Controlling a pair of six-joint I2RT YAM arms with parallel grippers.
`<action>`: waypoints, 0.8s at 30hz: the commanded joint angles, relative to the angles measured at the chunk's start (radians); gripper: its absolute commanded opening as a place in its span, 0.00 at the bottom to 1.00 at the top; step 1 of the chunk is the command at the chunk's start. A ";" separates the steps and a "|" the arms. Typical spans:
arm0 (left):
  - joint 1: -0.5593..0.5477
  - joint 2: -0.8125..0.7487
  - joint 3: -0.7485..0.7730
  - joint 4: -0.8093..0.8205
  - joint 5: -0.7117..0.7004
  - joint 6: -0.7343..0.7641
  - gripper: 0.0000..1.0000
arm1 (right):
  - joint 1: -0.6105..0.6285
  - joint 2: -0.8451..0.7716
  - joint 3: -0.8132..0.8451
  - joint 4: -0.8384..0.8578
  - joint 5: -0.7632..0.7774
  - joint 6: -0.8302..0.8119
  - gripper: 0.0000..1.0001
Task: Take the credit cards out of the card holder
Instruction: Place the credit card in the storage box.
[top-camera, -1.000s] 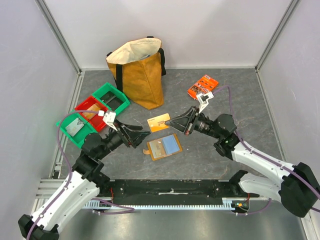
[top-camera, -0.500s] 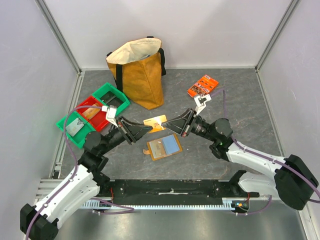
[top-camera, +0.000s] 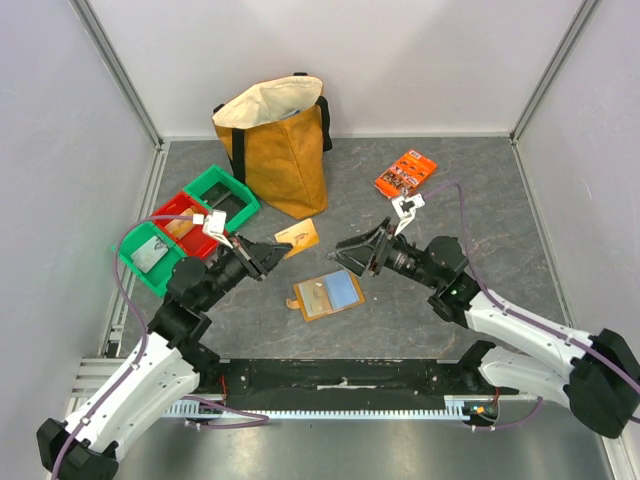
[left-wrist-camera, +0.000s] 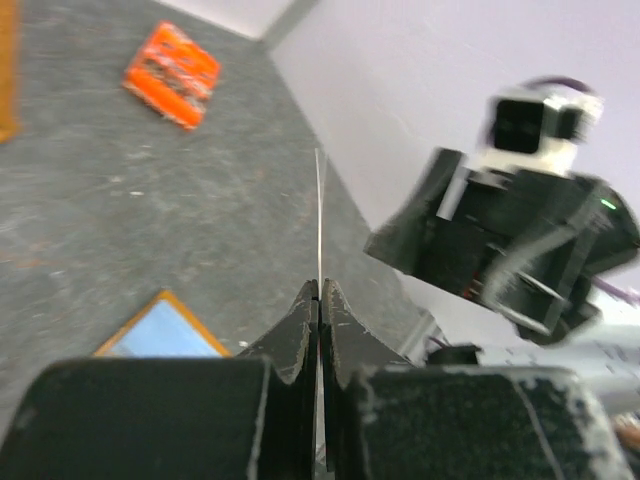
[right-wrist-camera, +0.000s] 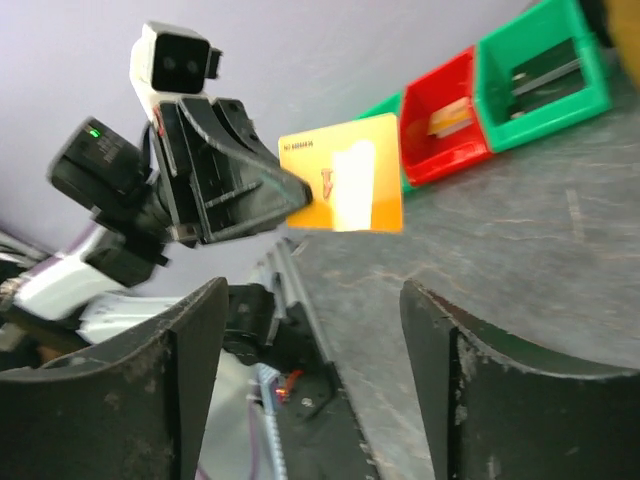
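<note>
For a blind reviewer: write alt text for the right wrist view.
The left gripper, shut, holds an orange credit card by one edge in mid-air. The open right gripper frames the bottom of the view; a red bin and a green bin sit on the grey table behind.

The left arm's black gripper pinches a flat orange-yellow plastic card; a red plastic bin and green plastic bin sit behind.
</note>
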 joint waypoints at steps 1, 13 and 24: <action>0.070 0.024 0.072 -0.182 -0.173 0.081 0.02 | -0.002 -0.088 0.054 -0.247 0.100 -0.205 0.85; 0.663 0.309 0.201 -0.282 -0.066 0.182 0.02 | -0.002 -0.223 0.021 -0.484 0.214 -0.376 0.98; 0.888 0.725 0.417 -0.297 -0.089 0.217 0.02 | -0.002 -0.244 0.012 -0.542 0.229 -0.448 0.98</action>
